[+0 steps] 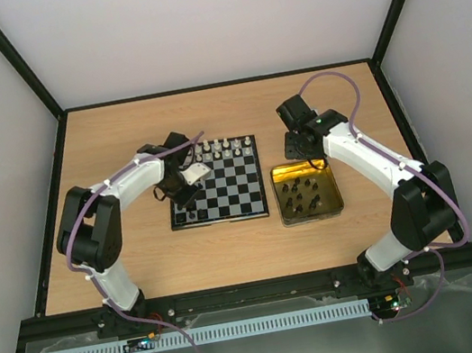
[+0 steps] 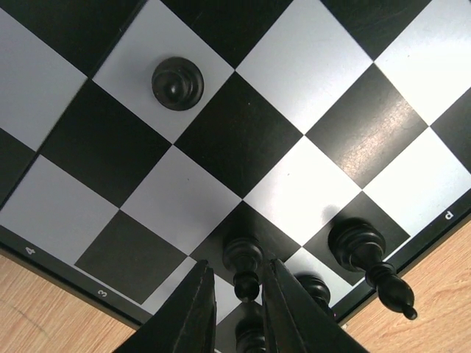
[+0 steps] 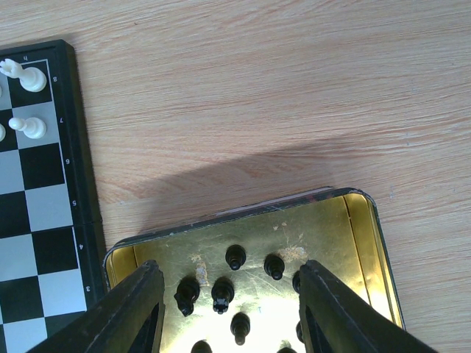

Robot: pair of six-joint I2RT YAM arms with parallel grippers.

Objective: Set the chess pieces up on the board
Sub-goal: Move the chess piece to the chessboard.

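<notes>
The board (image 1: 239, 185) lies at the table's middle, with white chess pieces (image 1: 227, 149) along its far rows. A few black pieces (image 1: 190, 214) stand at its near-left corner. My left gripper (image 1: 188, 196) hovers over that corner. In the left wrist view its jaws (image 2: 237, 263) are narrowly open around an upright black piece (image 2: 245, 266) on a black square, with a gap on each side. Another black pawn (image 2: 177, 82) stands further in. My right gripper (image 3: 232, 268) is open and empty over the tin (image 3: 324, 235), which holds several black pieces (image 3: 235, 257).
The yellow-lined tin (image 1: 337, 186) sits right of the board, almost touching it. More black pieces (image 2: 357, 246) crowd the board's corner beside my left fingers. White pieces (image 3: 31, 79) stand at the board's edge in the right wrist view. Black frame walls enclose the wooden table (image 1: 120, 142).
</notes>
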